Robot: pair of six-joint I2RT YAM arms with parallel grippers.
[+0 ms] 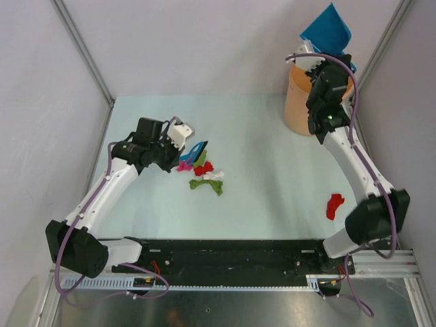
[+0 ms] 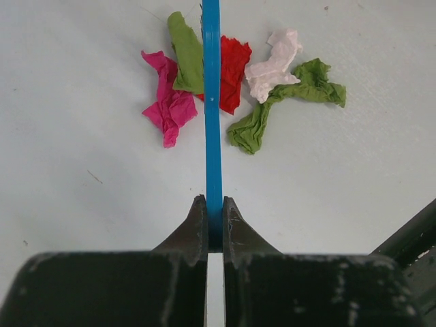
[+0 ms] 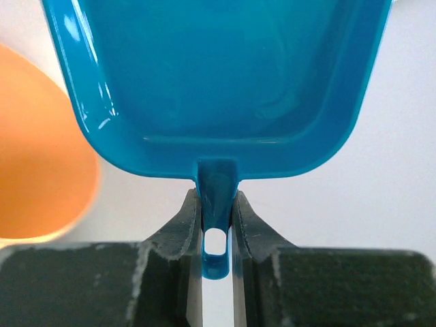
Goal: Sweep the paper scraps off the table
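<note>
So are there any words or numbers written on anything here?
There are none to read. The blue dustpan, the blue sweeping tool, the orange bin, the paper scraps and the table are all plain. Any marks on the black rail are too small to tell.

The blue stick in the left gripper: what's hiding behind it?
A green scrap and a red scrap peek out on either side of the blue stick. The strip where they meet is covered, so whether they touch cannot be seen.
</note>
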